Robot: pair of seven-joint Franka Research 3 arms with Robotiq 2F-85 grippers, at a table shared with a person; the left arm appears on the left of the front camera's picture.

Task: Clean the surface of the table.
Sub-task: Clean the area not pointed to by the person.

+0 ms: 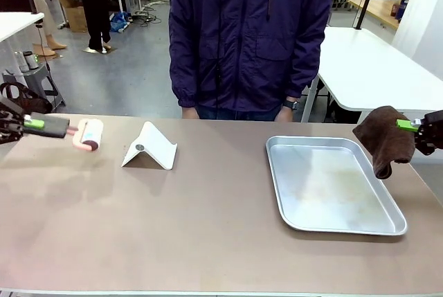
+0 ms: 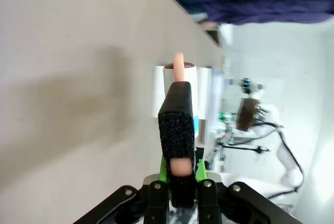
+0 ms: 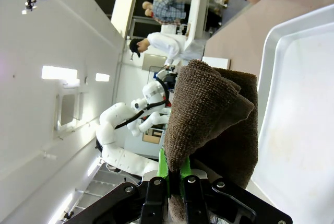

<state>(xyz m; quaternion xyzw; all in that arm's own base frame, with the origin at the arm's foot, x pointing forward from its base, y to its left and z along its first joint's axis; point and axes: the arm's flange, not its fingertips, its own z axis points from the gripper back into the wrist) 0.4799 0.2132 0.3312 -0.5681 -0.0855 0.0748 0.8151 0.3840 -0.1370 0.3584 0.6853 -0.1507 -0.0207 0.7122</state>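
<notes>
Tabletop (image 1: 208, 241): the wide brownish surface spans the front view from edge to edge. A person in a dark purple jacket (image 1: 249, 34) stands at its far side, hands low at the edge.

Left pincer (image 1: 34, 124): located at the far left end of the tabletop. Its jaws are clamped together on the black handle (image 1: 57, 128) of a lint roller (image 1: 88, 134). The roller has a white barrel with pink ends and points towards the middle of the tabletop. In the left wrist view the green pads (image 2: 163, 171) press on both sides of the handle (image 2: 177, 125), and the barrel (image 2: 180, 80) lies beyond it. The roller is clear of the tabletop.

White folded stand (image 1: 150, 146): rests on the tabletop just beside the roller, on the side towards the middle, apart from it.

Metal tray (image 1: 391, 224): silver, rectangular, lying flat on the right half of the tabletop, well apart from the stand.

Right pincer (image 1: 408, 125): located at the right end, near the tray's far right corner. Its jaws are clamped on a brown cloth (image 1: 384, 138), which hangs in folds with its lower tip at the tray's right rim. The right wrist view confirms the cloth (image 3: 209, 114) pinched between the pads, with the tray (image 3: 297, 130) alongside. Contact between cloth and tray cannot be determined.
</notes>
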